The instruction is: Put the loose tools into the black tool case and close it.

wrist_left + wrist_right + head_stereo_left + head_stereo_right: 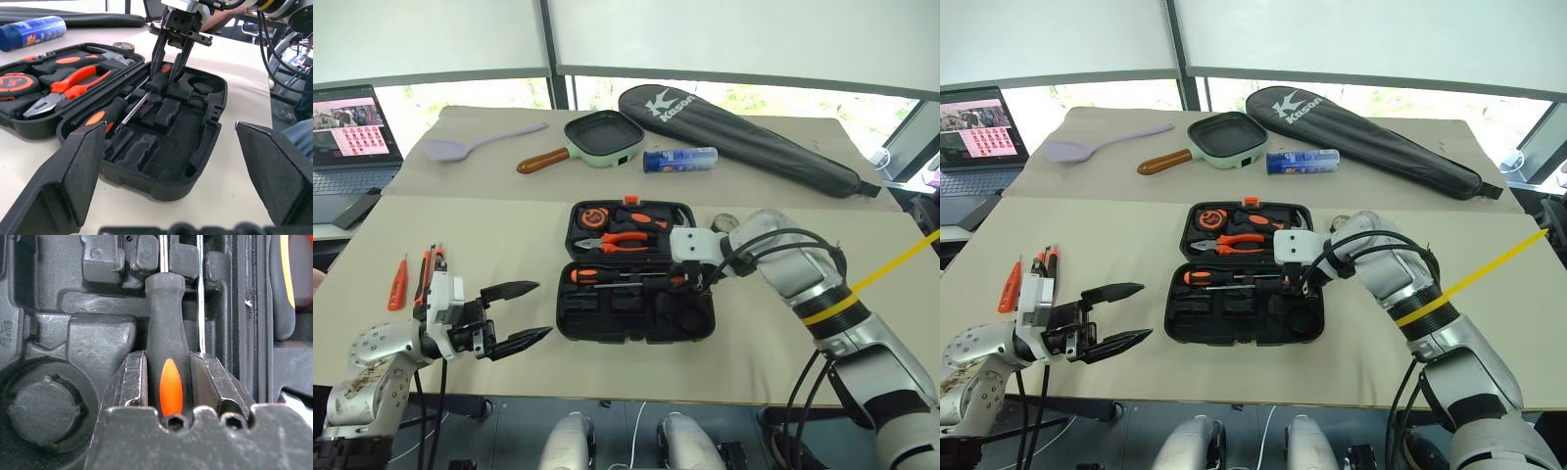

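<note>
Beige cloth covers the table (431,215), and the black tool case (634,318) lies open at the centre of the frame. Its lower half holds two screwdrivers (100,119) side by side in the moulded slots, with other slots in that half still bare. Its upper half carries pliers (625,238) and a tape measure (594,215). The right hand (171,55) reaches down into the lower half, fingers either side of a screwdriver handle (167,367); whether they still pinch it I cannot tell. Left of the case, orange tools (399,284) still lie loose on the cloth, and a tape roll (124,47) sits just beyond the case. The left hand (521,315) hovers nearby, fingers spread and empty. By my judgement the packing is partway done, and the lid is not yet closed.
</note>
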Robot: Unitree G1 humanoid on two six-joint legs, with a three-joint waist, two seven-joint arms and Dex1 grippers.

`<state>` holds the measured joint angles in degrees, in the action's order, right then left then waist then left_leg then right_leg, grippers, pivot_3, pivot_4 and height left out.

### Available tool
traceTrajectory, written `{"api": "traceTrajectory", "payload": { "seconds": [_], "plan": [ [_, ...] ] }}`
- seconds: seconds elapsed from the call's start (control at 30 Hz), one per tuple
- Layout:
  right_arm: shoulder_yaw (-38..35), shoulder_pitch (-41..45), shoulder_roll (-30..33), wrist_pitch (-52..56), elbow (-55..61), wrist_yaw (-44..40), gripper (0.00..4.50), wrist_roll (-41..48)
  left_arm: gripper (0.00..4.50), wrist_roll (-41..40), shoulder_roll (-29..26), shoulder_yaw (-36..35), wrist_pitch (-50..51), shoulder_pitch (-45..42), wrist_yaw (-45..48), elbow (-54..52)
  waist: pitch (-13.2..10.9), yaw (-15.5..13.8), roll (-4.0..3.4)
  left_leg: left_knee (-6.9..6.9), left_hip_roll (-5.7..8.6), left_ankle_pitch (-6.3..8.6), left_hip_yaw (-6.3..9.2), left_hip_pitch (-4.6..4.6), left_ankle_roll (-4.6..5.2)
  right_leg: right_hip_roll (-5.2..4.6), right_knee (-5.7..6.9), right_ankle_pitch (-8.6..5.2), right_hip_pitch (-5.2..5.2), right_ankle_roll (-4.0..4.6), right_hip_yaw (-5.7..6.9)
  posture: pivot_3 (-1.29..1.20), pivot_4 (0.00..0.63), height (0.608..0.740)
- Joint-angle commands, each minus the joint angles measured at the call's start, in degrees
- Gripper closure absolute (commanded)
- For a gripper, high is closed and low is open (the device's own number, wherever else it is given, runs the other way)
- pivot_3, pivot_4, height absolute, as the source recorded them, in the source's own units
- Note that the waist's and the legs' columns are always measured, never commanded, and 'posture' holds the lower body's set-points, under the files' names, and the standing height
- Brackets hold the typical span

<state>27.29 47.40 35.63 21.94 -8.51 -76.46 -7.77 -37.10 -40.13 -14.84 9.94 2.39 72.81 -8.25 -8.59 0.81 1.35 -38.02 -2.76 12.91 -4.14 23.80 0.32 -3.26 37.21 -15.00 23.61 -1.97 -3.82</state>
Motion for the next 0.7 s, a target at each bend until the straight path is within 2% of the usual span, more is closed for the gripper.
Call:
{"api": "traceTrajectory", "payload": {
  "seconds": [0.03, 0.1, 0.2, 0.3, 0.47, 0.7],
  "plan": [
    [-4.72, 1.23, 1.09, -0.34, 3.04, -5.95, 1.98, 7.35, 0.0, -0.26, -0.26, -0.97, -0.39, 0.09, -0.8, -2.17, 0.0, -0.01, 0.0, 0.0, 0.0, 0.0, 0.0, 0.0, 0.0, 0.0, 0.0, 0.0, 0.0, 0.0, 0.0, 0.0, 0.15, 0.74],
    [-7.34, 1.15, 1.82, -1.36, 4.06, -9.22, 1.98, 11.72, 0.0, -0.34, -0.25, -0.99, -0.22, 0.51, -1.1, -2.57, -0.01, -0.02, 0.01, 0.0, -0.01, 0.0, 0.01, 0.01, 0.0, 0.01, -0.02, 0.0, 0.0, 0.0, 0.0, 0.0, 0.15, 0.74],
    [-9.92, 1.12, 1.45, -2.66, 2.25, -8.85, 1.98, 14.33, 0.0, -0.38, -0.23, -1.04, -0.16, 0.86, -1.33, -2.75, -0.02, 0.02, 0.03, 0.01, -0.04, 0.0, 0.02, 0.01, 0.0, 0.02, -0.02, 0.0, 0.0, 0.0, 0.01, 0.0, 0.15, 0.74],
    [-11.53, -0.4, -1.21, -7.78, -0.92, -6.92, 2.71, 15.9, 0.0, -0.22, 0.03, -0.65, -0.16, 0.76, -1.79, -2.74, -0.01, 0.02, 0.04, 0.0, -0.04, 0.0, 0.02, -0.02, 0.0, 0.02, -0.01, 0.0, -0.03, 0.01, 0.01, 0.0, 0.15, 0.74],
    [-10.0, -2.81, -5.44, -11.24, -3.87, -3.07, 4.34, 14.32, 0.0, -0.22, 0.07, -0.49, -0.09, 1.1, -2.35, -3.11, -0.01, 0.08, 0.05, 0.0, -0.05, 0.0, 0.02, -0.02, 0.0, 0.04, 0.0, 0.01, -0.02, 0.01, 0.01, 0.0, 0.15, 0.74],
    [-7.29, -3.03, -7.81, -16.11, -10.66, -1.39, 4.44, 11.21, 0.0, -0.36, -0.27, -0.69, 0.37, 1.69, -3.01, -4.0, -0.02, 0.02, 0.06, 0.0, -0.03, 0.0, 0.0, 0.0, -0.01, 0.02, 0.0, 0.01, -0.02, 0.02, 0.01, 0.0, 0.15, 0.74]
  ]
}}
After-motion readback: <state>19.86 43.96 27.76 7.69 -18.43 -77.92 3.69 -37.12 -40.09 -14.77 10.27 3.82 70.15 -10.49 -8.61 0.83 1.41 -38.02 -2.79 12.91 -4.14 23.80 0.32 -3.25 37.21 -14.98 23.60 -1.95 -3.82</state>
